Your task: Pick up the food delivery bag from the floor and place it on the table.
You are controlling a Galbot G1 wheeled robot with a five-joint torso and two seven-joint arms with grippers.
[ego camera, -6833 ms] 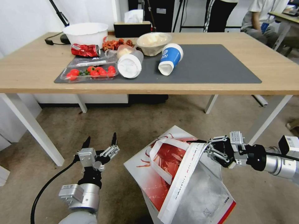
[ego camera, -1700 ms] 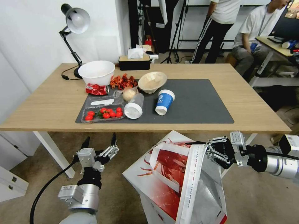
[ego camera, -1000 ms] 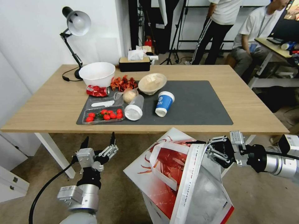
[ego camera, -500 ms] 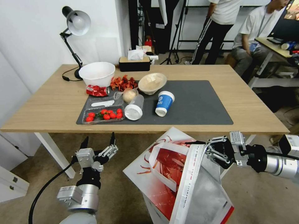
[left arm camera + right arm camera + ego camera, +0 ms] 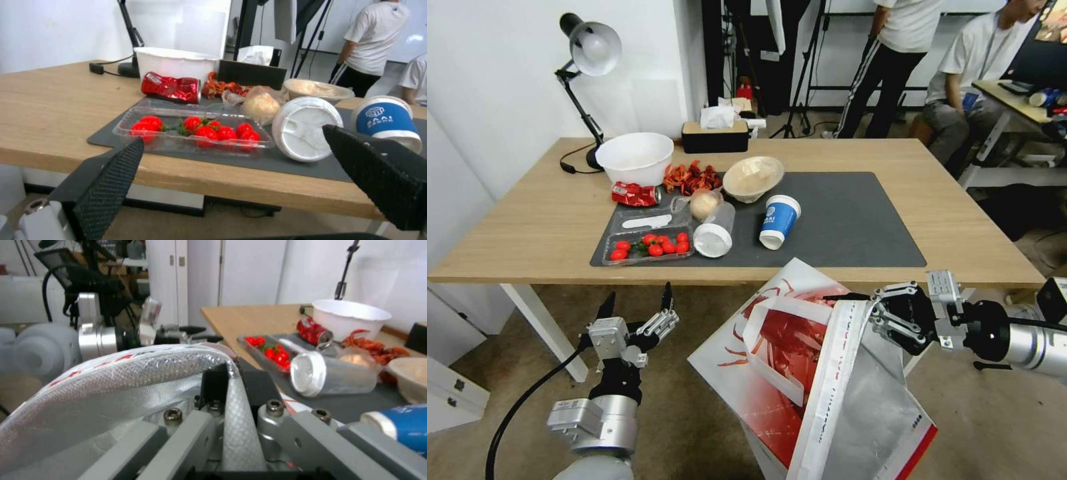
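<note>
Right gripper (image 5: 875,319) was clamped on the rim of the food delivery bag (image 5: 800,373), jaws pressed together on the foil-lined edge; in the right wrist view that edge (image 5: 133,373) ran up over and down between the fingers (image 5: 213,386). Bag hung tilted in front of the table (image 5: 527,220), mouth open toward the robot, upper corner level with or just above the table's near edge, lower part below the tabletop. Bottom of the bag ran out of the head view, so contact with the floor (image 5: 694,427) could not be told; from its height it looked lifted clear.

Left gripper (image 5: 635,310) sat below the table's near edge, well left of the bag, fingers spread wide, holding nothing. Left wrist view looked between its two black pads (image 5: 111,173) at the table front.

On the table: dark mat (image 5: 854,220) carried a tomato tray (image 5: 647,245), a tipped lidded cup (image 5: 716,230), a blue paper cup (image 5: 778,220), a crushed red can (image 5: 635,193), a beige bowl. The mat's right part, beyond the bag, lay bare.

Judged step: carry phase, bag grasped and raised, not yet over the table. Next move would call for more height so the sagging lower body clears the table edge, then forward travel to the bare right part of the mat, away from the cups. Single-edge grip leaves the bag free to swing and tip
</note>
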